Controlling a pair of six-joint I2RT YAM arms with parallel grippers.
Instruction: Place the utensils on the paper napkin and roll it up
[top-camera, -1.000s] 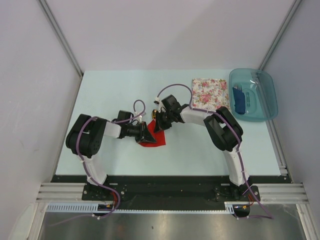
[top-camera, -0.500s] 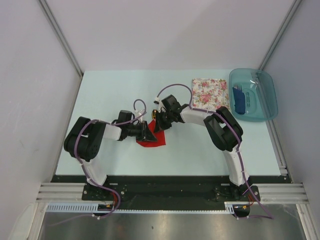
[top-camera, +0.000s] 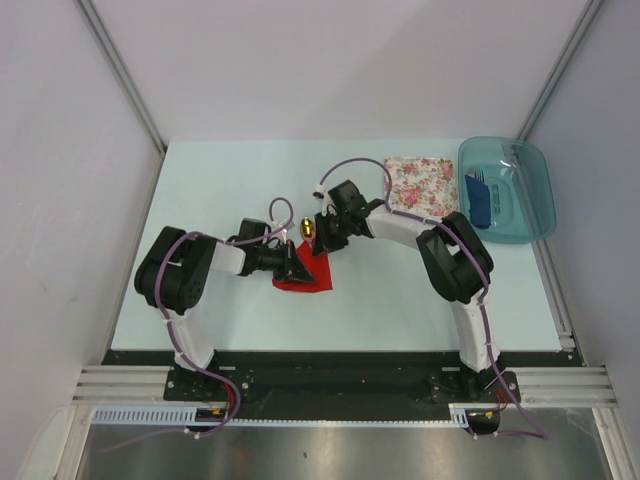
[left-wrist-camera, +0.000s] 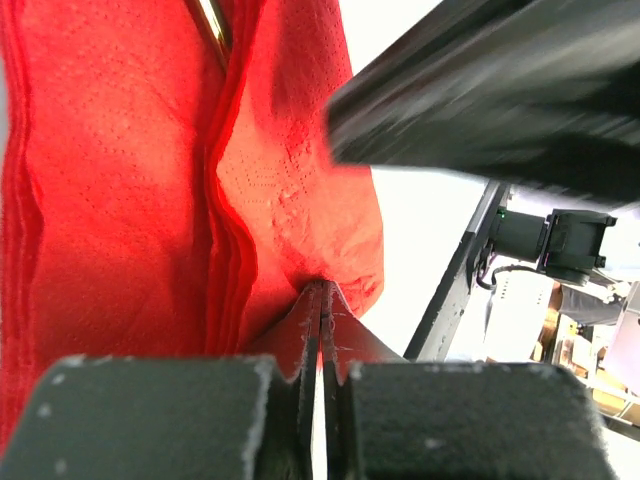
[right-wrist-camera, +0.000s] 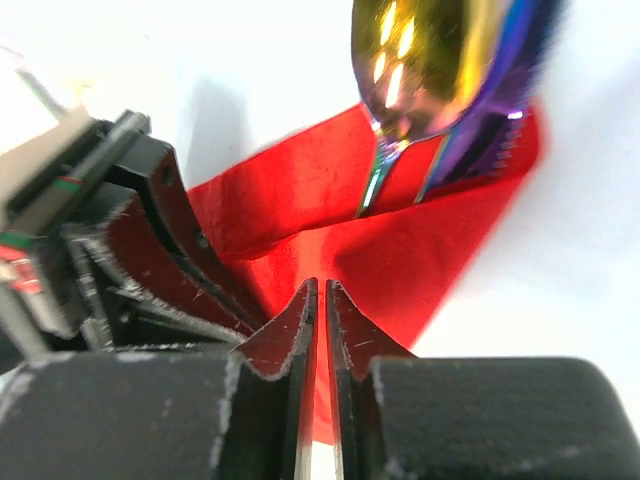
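A: Item one, left arm (top-camera: 185, 275)?

B: Base at lower left. Elbow folded up on the left side, forearm reaching right toward the middle, low and near level.

A: Its end?

B: Left gripper (top-camera: 292, 262): pointing right, jaws pressed together, only a hairline of light between them.

A: Item two, right arm (top-camera: 455, 265)?

B: Base at lower right. Upper link rising to a bent elbow, forearm running left and away, toward the middle.

A: Its end?

B: Right gripper (top-camera: 322, 238): pointing left and downward, jaws drawn together, a thin slit showing. The two grippers sit just beside each other, tips facing.
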